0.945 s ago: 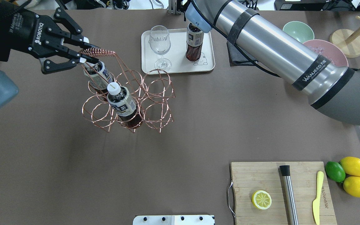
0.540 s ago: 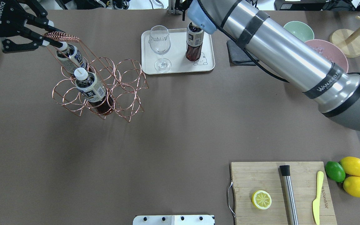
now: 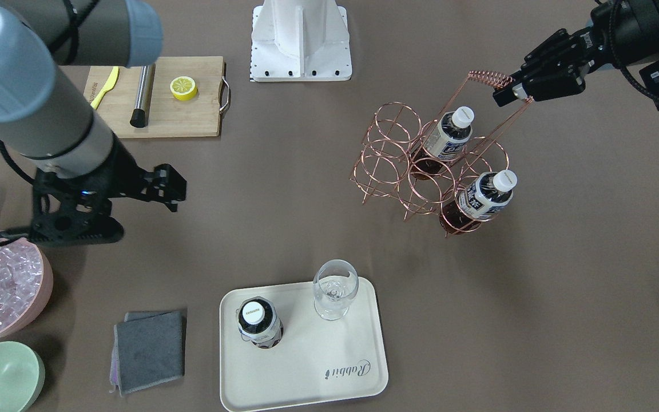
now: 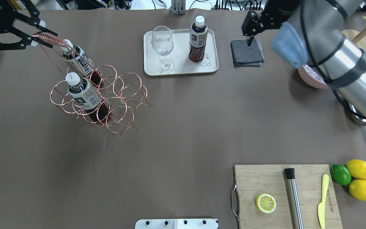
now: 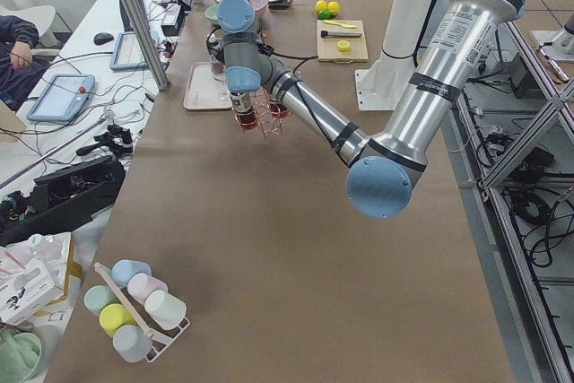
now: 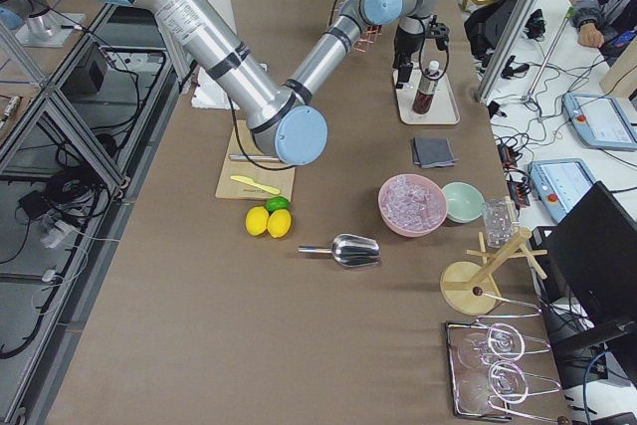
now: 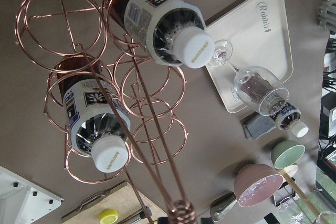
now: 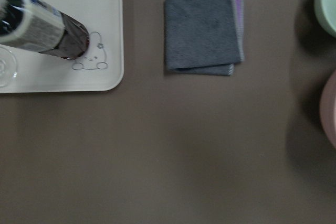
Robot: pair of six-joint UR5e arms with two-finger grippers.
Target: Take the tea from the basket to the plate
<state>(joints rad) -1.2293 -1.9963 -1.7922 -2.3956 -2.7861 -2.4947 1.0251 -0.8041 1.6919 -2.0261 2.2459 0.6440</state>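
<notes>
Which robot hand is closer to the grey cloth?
Right. The right gripper hangs above the table close to the grey cloth; the left gripper is far across the table, holding the basket.

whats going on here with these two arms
The left pincer is shut on the coiled handle of the rose-gold wire basket, which holds two small bottles of dark tea. A third tea bottle stands on the cream rectangular tray beside a clear wine glass. The right pincer hangs open and empty above the folded grey cloth, next to the tray.
</notes>
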